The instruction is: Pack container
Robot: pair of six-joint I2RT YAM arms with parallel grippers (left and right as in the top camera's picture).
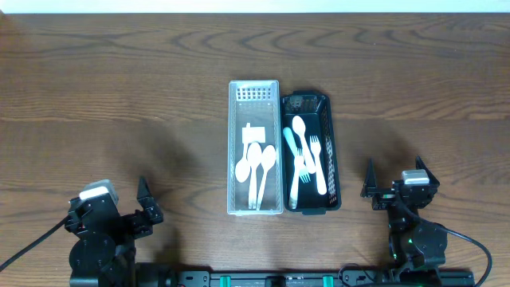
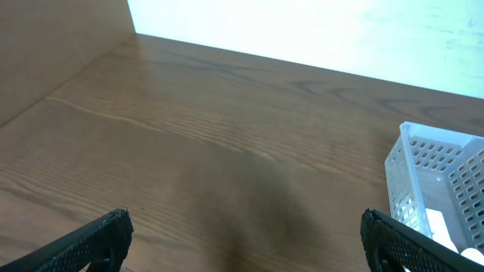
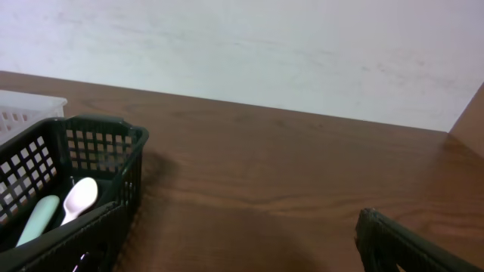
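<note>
A white basket stands mid-table and holds three white spoons and a small white piece. A black basket touches its right side and holds white and pale green forks and spoons. My left gripper is at the front left, open and empty, its fingers wide apart in the left wrist view. My right gripper is at the front right, open and empty; in the right wrist view both its fingers show. The black basket is at that view's left.
The white basket's far corner shows at the right of the left wrist view. Bare wooden tabletop surrounds the baskets. A pale wall runs along the table's far edge.
</note>
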